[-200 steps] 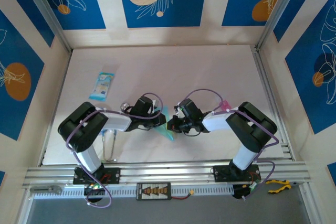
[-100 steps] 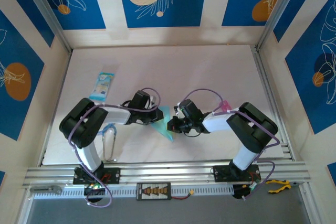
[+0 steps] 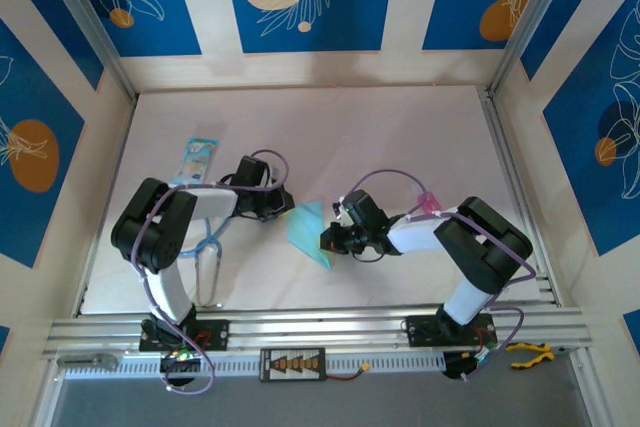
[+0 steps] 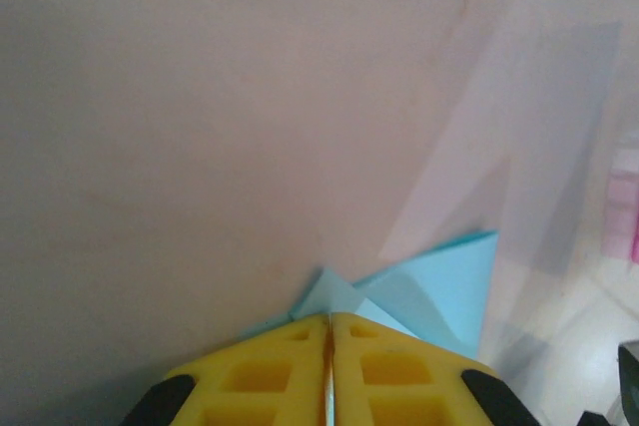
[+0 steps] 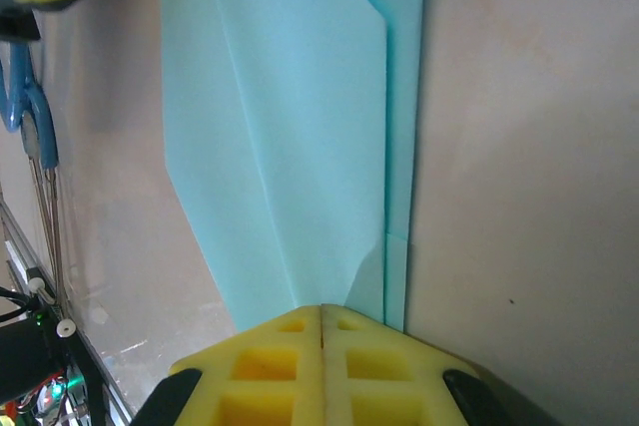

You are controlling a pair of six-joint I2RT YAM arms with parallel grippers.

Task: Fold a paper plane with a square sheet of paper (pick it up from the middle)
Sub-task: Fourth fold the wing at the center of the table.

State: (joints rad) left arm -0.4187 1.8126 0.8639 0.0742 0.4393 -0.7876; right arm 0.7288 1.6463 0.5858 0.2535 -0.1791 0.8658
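On the pale desk (image 3: 400, 137), the light-blue paper plane (image 3: 308, 232) is pinched by the right gripper at its tips. The left gripper is nearly closed, with the paper lying just ahead.

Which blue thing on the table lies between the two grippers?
The plain folded light-blue paper; the printed blue-and-white packet lies apart, farther back on the left.
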